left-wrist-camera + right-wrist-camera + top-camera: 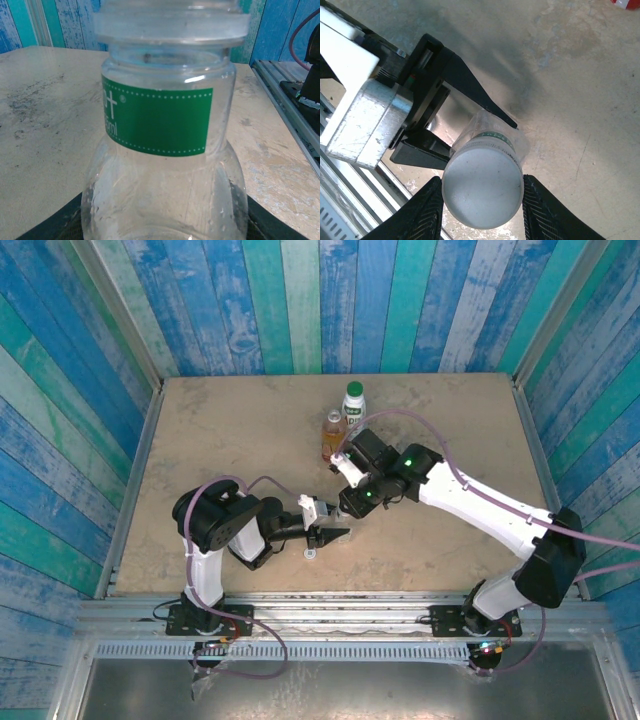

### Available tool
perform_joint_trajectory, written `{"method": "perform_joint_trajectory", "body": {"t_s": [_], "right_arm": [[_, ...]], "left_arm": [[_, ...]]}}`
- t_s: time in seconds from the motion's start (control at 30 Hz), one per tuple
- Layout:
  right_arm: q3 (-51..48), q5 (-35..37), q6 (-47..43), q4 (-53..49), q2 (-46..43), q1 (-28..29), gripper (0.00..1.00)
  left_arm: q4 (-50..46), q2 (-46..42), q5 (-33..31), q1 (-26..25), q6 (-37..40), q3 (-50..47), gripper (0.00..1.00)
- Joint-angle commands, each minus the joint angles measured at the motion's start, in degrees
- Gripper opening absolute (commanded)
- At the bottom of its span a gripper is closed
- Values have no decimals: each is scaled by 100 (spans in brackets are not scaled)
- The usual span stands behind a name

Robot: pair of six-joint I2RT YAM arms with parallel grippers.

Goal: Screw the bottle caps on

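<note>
On the tan table (pixel 220 430), well back, a white bottle (pixel 353 405) and an amber bottle (pixel 333 438) stand upright, touching. Nearer, the left gripper (pixel 480 142) clamps the clear bottle (pixel 165 150), which looks empty, with its long axis vertical and its neck up. The right gripper (pixel 481 179) pinches the white cap (pixel 482 187) on that neck from both sides. A small pale cap (pixel 311 554) lies on the table below.

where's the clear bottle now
The clear bottle is clamped in the left gripper at the table's front centre; in the right wrist view the right gripper's fingers flank its cap.
</note>
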Motion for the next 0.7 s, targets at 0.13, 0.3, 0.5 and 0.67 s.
{"method": "perform_joint_trajectory", "body": {"t_s": [0.13,0.3,0.5,0.67], "right_arm": [[44,64,89,-252,52,85,43],[45,176,110,-142,-105,86,55],[-162,266,260,295,-476,81,68],[-261,442,365,400,-426,11,54]], "left_arm": [[-143,63,74,-3,-82,-11,57],[-152,66,92,-3,-83,-2,57],[-161,62,93,-4,-65,-3,57],[-211,39,102,-7,-39,-1,57]]}}
